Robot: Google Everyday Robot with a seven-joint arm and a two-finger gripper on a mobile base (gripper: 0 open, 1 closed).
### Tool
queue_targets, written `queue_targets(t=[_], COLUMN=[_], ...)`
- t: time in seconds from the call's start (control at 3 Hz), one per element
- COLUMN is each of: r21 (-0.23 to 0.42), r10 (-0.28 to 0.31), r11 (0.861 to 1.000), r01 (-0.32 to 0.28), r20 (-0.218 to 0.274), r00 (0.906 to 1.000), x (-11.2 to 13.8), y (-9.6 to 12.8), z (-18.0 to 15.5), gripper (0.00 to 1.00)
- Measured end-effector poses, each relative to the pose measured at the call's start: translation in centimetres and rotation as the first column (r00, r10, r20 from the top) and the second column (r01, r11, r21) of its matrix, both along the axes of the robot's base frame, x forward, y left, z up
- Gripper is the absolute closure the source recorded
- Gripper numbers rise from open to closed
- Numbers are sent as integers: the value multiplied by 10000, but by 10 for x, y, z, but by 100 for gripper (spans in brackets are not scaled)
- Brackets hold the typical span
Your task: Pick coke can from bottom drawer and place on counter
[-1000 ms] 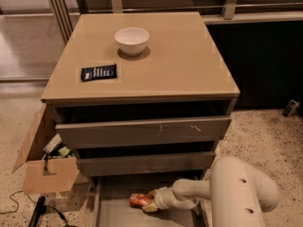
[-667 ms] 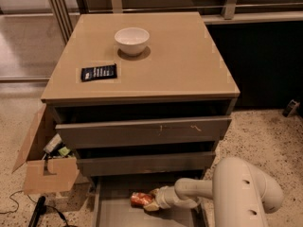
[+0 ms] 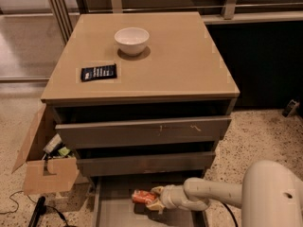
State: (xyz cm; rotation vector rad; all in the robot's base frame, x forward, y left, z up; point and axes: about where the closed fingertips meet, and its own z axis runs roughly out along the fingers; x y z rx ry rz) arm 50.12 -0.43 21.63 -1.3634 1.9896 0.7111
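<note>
The coke can (image 3: 141,197) is held on its side just above the floor of the open bottom drawer (image 3: 116,207), under the two upper drawers. My gripper (image 3: 155,199) reaches in from the right at the end of the white arm and sits at the can's right end, its fingers around that end. The tan counter (image 3: 180,65) is the cabinet's top slab, above the drawers.
A white bowl (image 3: 131,40) and a flat black packet (image 3: 98,72) sit on the counter. An open cardboard box (image 3: 45,167) stands on the floor left of the cabinet. The arm's big white body (image 3: 272,197) fills the lower right corner.
The gripper and can have risen several centimetres off the bottom drawer's floor. The arm's body has shifted slightly.
</note>
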Motion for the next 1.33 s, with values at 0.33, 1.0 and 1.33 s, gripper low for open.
queue_targets(t=[0.33,1.0,1.33], r21=[56,15,30], r10=[374,1102,1383], r11=[9993,9938,9900], r01=[-377,-1115,-1413], r20=[531,1383,1857], r00=[9979,9842,9728], x=[-29,-45,-44], y=[-8,-44,-75], z=[33,132,217], gripper=[100,100,100])
